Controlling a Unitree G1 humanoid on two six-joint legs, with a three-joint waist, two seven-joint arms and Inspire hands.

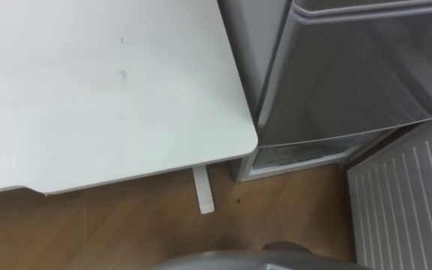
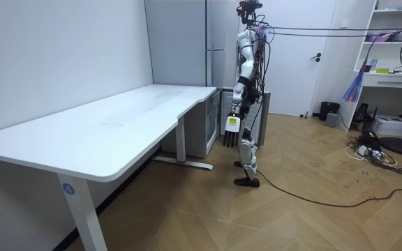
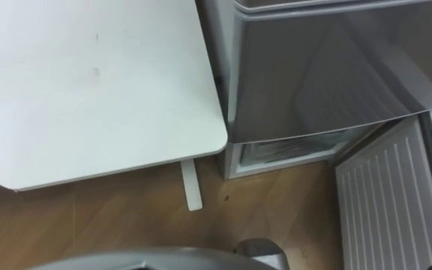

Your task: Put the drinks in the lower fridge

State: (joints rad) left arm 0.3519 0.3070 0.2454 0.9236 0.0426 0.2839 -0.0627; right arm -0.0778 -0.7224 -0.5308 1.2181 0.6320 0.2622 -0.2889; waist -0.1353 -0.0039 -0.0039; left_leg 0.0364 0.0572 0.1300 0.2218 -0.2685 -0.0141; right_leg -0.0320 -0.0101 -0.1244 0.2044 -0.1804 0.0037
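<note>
White table (image 1: 88, 90) ends beside the fridge (image 1: 351, 75), whose lower door (image 1: 403, 202) stands open. Near the table's corner hangs the left hand (image 2: 232, 125), fingers (image 2: 229, 141) straight.

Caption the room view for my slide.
Robot stands at the fridge beside the white table, left hand hanging open at its side.

White table (image 1: 88, 90) beside fridge (image 1: 336, 82); both stand on wood floor (image 1: 126, 217).
</note>
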